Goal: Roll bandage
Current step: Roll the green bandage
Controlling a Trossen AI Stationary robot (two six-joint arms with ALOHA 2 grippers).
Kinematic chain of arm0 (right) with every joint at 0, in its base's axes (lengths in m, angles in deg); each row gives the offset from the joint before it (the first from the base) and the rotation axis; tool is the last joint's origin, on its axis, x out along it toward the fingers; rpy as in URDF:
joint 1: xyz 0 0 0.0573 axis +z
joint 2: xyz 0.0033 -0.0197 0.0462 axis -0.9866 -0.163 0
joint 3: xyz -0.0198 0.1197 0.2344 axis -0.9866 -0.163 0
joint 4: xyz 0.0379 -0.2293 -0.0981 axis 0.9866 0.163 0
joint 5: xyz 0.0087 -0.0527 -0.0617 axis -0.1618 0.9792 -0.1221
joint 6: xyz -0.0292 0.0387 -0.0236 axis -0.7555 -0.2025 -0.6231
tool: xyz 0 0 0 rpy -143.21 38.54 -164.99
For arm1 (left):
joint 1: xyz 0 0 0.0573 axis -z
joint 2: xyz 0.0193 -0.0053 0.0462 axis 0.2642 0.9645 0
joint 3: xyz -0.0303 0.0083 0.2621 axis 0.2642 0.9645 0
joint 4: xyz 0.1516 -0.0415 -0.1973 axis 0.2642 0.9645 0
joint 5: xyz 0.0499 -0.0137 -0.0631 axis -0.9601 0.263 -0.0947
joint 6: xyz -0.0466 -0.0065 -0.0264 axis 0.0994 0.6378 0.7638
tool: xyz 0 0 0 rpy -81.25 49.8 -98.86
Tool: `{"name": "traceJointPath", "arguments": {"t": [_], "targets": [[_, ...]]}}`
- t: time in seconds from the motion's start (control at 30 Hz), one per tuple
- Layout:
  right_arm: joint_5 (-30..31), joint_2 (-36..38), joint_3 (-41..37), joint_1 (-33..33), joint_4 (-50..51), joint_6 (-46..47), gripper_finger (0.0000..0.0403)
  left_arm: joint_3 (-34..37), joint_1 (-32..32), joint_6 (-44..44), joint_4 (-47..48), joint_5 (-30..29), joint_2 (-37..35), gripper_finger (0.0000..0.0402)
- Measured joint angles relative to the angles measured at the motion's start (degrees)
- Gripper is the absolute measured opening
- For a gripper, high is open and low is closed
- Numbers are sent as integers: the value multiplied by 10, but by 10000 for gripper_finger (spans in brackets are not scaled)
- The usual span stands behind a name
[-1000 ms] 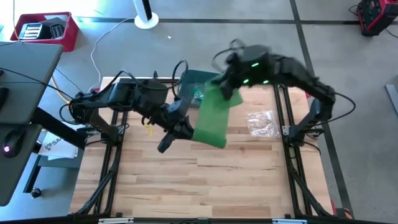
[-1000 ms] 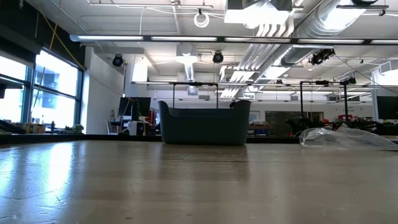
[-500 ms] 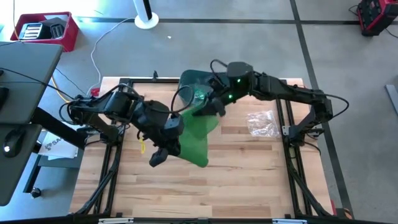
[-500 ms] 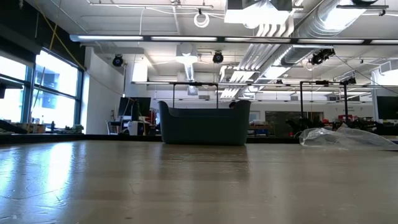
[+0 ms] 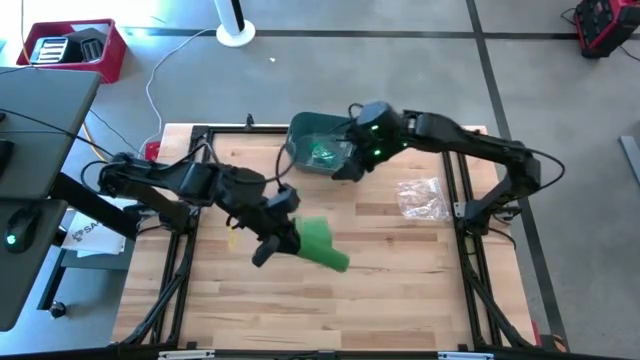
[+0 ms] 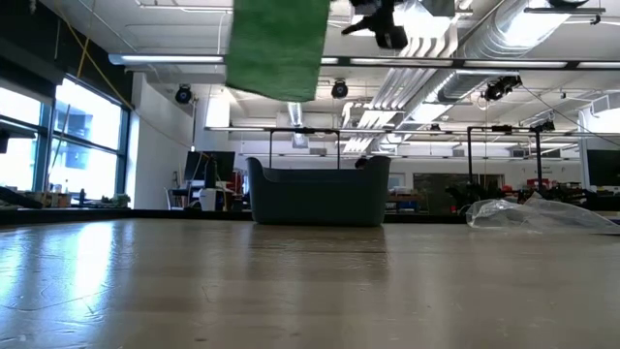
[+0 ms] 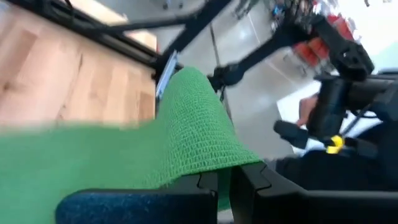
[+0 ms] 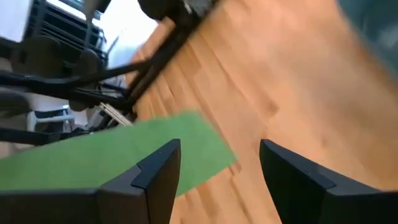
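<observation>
Bandage point(image 5: 322, 243) in left end effector point(image 5: 285, 238)

Left arm stretched out high over the middle of the worktop, left gripper point(image 5: 290, 240) with jaws clamped tight. Right arm reaching across the far side, elbow bent, right gripper point(image 8: 219, 163) tipped down, jaws spread wide, holding nothing

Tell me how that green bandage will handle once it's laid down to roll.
Probably floppy: the green bandage hangs limp from the left hand. Likely light and grippy, given its woven, crinkled surface. It may fold rather than lie flat.
</observation>
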State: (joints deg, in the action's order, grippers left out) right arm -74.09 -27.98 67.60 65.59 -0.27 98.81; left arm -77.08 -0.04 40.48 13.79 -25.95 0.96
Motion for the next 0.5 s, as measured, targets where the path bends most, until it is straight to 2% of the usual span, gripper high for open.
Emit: {"name": "traceJointPath", "arguments": {"t": [0.17,0.27,0.4,0.5], "targets": [[51,67,15,21,-3,-125,211,11,-13,-15,-14,-55,-32,5],[81,115,16,64,-17,-206,211,11,-29,-40,-24,-72,-57,5],[195,155,18,148,-51,-228,211,11,-48,-79,-66,-91,-88,5],[256,146,18,205,-100,-251,211,11,-58,-118,-128,-93,-103,5]]}}
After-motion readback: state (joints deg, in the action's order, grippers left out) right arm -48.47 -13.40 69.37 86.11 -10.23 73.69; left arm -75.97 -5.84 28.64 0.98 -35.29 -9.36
